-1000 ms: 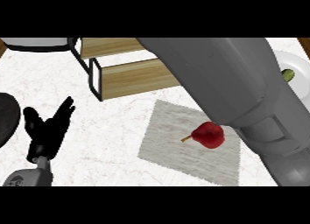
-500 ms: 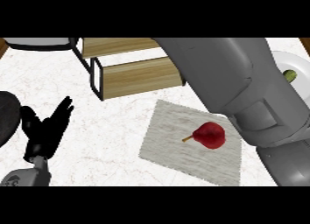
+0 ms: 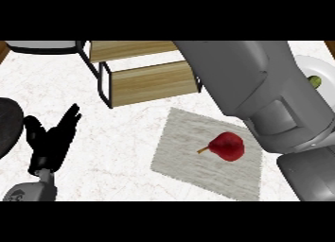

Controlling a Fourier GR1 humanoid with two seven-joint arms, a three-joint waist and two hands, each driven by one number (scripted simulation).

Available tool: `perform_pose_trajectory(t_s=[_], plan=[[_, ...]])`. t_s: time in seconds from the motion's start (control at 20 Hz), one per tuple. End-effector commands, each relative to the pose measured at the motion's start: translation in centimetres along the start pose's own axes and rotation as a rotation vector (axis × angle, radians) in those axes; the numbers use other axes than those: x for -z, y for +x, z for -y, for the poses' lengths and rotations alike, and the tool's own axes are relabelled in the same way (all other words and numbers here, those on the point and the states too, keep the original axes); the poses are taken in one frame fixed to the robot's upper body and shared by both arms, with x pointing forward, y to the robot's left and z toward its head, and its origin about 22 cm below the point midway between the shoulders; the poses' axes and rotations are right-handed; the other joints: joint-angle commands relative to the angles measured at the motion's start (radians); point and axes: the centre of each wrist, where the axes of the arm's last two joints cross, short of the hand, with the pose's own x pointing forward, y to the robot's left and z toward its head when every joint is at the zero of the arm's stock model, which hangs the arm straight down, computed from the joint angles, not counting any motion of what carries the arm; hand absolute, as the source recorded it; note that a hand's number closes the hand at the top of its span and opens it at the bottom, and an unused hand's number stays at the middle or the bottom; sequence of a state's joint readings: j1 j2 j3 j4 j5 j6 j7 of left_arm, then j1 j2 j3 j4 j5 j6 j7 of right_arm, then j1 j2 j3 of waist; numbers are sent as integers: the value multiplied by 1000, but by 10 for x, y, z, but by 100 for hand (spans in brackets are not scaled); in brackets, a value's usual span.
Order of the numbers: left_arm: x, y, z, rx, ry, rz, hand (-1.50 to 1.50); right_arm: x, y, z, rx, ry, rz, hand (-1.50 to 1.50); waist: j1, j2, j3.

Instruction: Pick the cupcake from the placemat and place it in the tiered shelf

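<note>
Well to the right of the left hand's [image 3: 50,144] straight, spread fingers, a red object with a short stem [image 3: 226,145] lies on the grey placemat [image 3: 191,156], its stem pointing left and slightly down. Above and right of those fingers stands the wooden tiered shelf [image 3: 145,80], with a dark round object [image 3: 1,127] just to their left. The grey right forearm [image 3: 268,99] crosses the placemat's right side; its hand is hidden, so I cannot tell its fingers' state.

The left hand [image 3: 50,144] rests at the lower left, fingers straight and pointing up, thumb spread to the side. The right forearm [image 3: 264,99] crosses the view's right side diagonally; its hand is out of sight.
</note>
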State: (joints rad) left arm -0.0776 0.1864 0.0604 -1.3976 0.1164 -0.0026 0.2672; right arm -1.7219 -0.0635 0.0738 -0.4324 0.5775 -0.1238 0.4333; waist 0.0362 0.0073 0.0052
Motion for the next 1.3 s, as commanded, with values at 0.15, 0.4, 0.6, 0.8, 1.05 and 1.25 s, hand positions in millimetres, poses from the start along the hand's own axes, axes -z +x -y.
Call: perform_pose_trajectory(t_s=[0.15, 0.4, 0.6, 0.8, 1.05, 1.25], plan=[[5, -21, -3, -17, 9, -105, 0, 4, -8, 7, 175, -75, -73, 150, -13, 6, -7], [-8, -16, -12, -14, -3, -98, 0, 4, 3, 18, 302, -123, -100, -150, -2, -2, -6], [-2, -7, 2, -18, 5, -82, 0, 6, -2, 31, 491, -143, -115, -150, -7, -1, -6], [2, -11, 11, 0, -8, -103, 0, 6, -2, 32, 631, -186, -133, -150, -10, 2, -6], [-3, -11, -1, -9, 13, -112, 0, 10, -16, 69, 696, -340, -173, -150, -12, -2, -6], [0, -14, -4, -2, 3, -75, 0, 15, -35, 83, 642, -469, -244, -150, -18, 0, -7]])
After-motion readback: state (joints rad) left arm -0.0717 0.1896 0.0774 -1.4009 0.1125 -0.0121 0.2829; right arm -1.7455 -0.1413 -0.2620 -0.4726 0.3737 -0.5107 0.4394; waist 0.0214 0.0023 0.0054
